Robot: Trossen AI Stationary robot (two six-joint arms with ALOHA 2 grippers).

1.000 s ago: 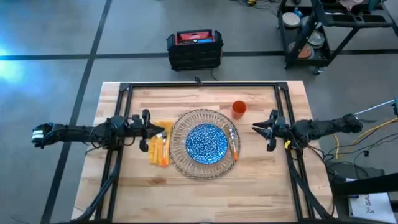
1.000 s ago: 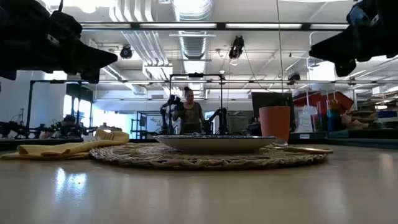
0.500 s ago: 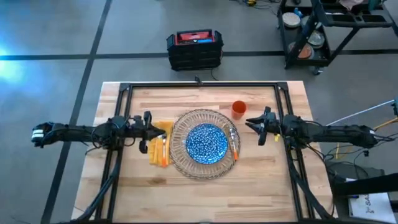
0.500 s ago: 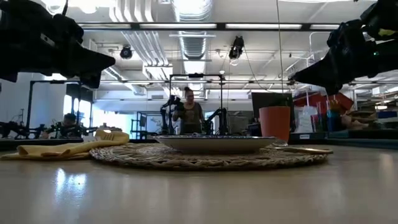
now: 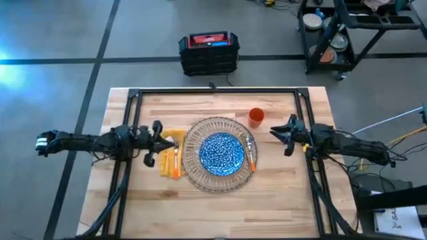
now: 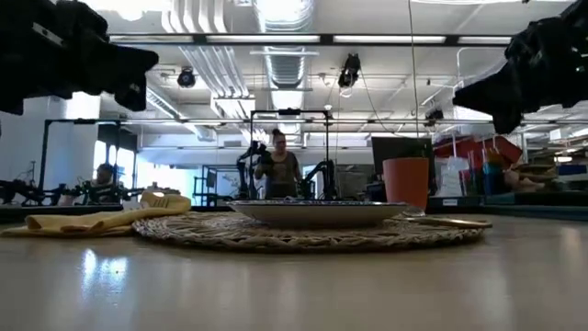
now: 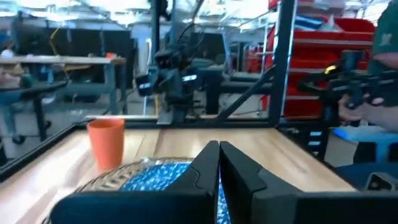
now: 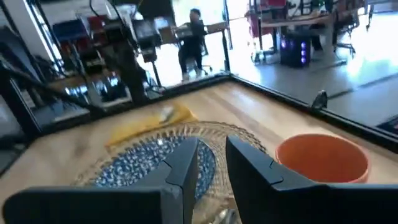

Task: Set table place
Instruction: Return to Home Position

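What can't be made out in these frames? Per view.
High view: the cutlery on the yellow napkin is too small to tell piece types.
Low view: the blue plate is seen edge-on, so its rim hides the pattern.
Left wrist view: the left gripper blocks much of the blue plate.
Right wrist view: the orange cup has its base hidden by the right gripper.
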